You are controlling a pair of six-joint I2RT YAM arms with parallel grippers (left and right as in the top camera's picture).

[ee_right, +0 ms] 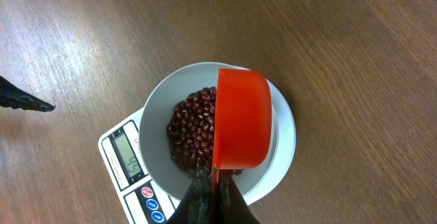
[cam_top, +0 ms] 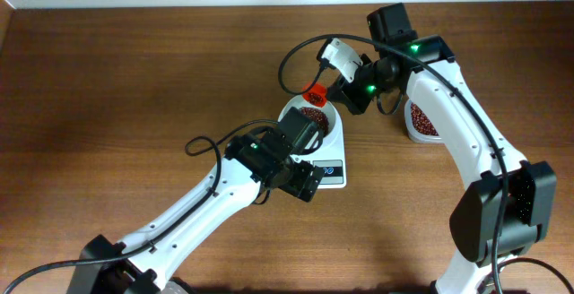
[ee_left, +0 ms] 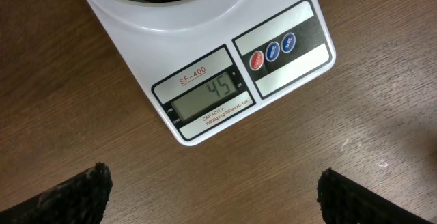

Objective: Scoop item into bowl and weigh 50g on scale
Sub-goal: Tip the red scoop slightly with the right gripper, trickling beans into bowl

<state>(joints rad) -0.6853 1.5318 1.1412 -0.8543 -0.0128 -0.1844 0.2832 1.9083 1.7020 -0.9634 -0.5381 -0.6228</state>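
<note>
The white bowl (ee_right: 158, 108) sits on the white scale (ee_left: 287, 67) and holds a heap of dark red-brown beans (ee_right: 193, 130). The scale's display (ee_left: 212, 94) reads 45. My right gripper (ee_right: 213, 182) is shut on the handle of a red scoop (ee_right: 242, 118), which is tipped on its side over the bowl; overhead the scoop (cam_top: 314, 94) hangs at the bowl's far rim. My left gripper (ee_left: 212, 193) is open and empty, hovering over the bare table just in front of the scale (cam_top: 330, 170).
A clear plastic container (cam_top: 420, 120) with more beans stands to the right of the scale, behind the right arm. A black cable loops over the table left of the left arm. The wooden table (cam_top: 134, 70) surrounds everything.
</note>
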